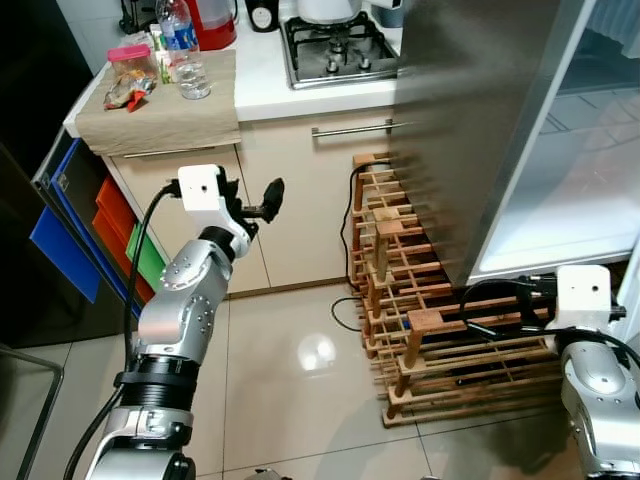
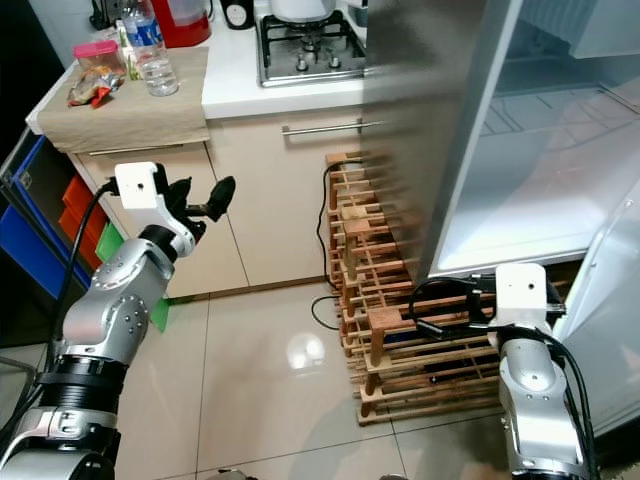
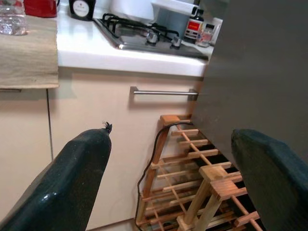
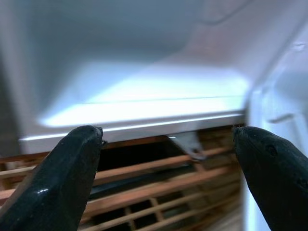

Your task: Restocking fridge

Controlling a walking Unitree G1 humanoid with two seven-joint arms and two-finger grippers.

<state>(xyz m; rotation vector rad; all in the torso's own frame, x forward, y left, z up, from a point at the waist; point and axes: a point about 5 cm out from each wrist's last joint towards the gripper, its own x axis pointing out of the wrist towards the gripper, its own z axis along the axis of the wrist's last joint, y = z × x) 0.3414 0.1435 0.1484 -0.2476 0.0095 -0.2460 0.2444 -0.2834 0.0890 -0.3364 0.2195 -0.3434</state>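
Restocking looks barely begun: the fridge (image 2: 520,140) stands open with bare white shelves, the water bottle (image 1: 180,40) and snack packs (image 1: 128,80) sit on the counter's beige cloth (image 1: 160,115), and left gripper (image 1: 262,203) and right gripper (image 4: 168,159) both hover spread and empty.

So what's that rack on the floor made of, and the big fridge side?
The rack looks like bare light wood: pale brown slats and pegs with darker end blocks. The fridge side looks like brushed metal, probably steel: grey, with a soft streaky sheen.
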